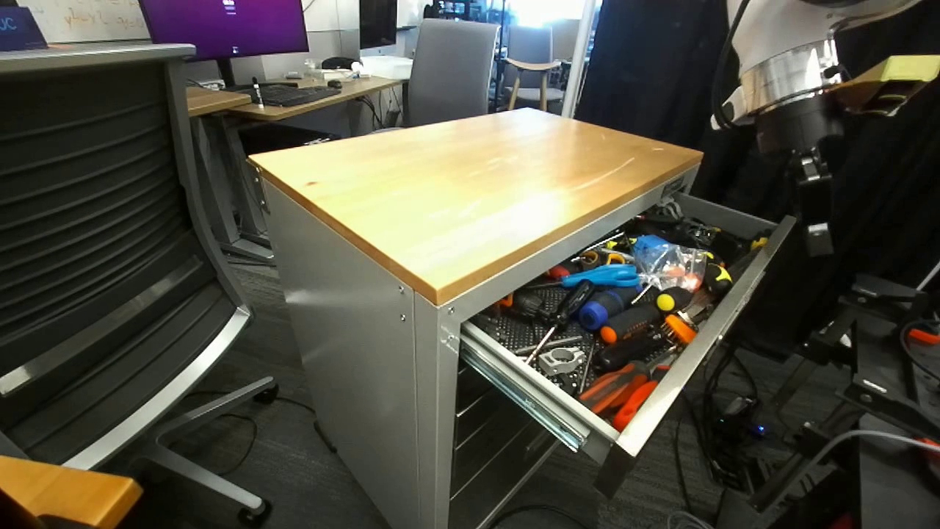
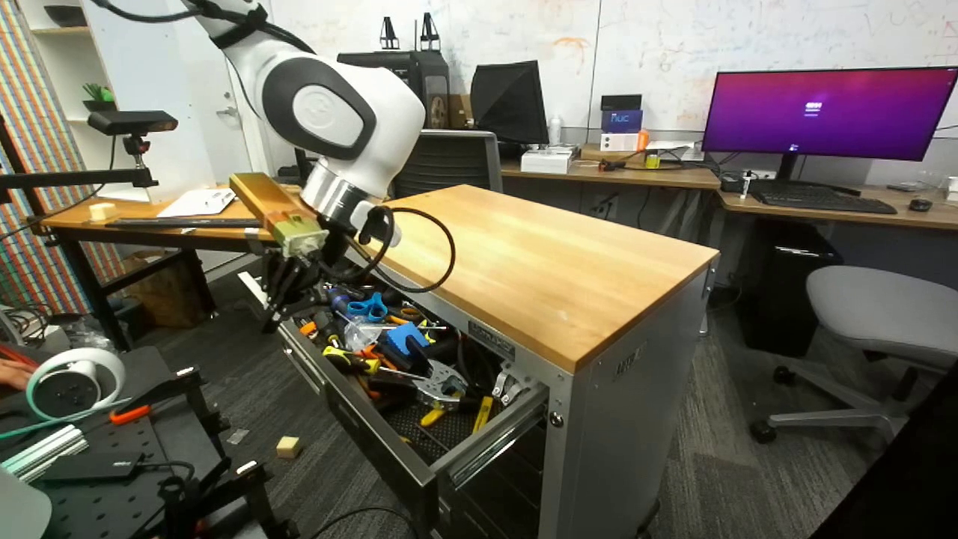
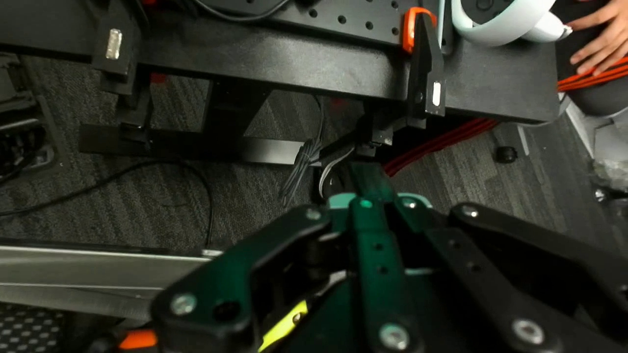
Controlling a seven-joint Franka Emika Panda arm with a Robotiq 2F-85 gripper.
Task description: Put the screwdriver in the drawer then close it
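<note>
Pincer [image 1: 819, 242]: pointing down, its two fingers [image 3: 368, 235] together in the wrist view. It hangs just outside the front panel of the drawer [image 1: 708, 334], over grey carpet [image 3: 245, 191]; contact with the panel cannot be determined. Drawer: pulled out of the grey metal cabinet [image 1: 352, 353] in both exterior views, on the cabinet side of the pincer, and loaded with hand tools [image 1: 631, 321]. Screwdriver [image 2: 350, 361]: yellow-and-black handle, lying in the drawer across the front panel from the pincer and near that panel; shaft length cannot be established. Blue-handled scissors [image 2: 368, 306] lie deeper in the drawer, farther from the pincer. Wooden top [image 1: 477, 184] of the cabinet: beyond the drawer as seen from the pincer. Amber bracket [image 2: 273, 209]: above the pincer. On the pincer's opposite side stands a black perforated table [image 3: 274, 63], carrying a white ringed controller [image 3: 510, 32], well apart from the pincer.
</note>
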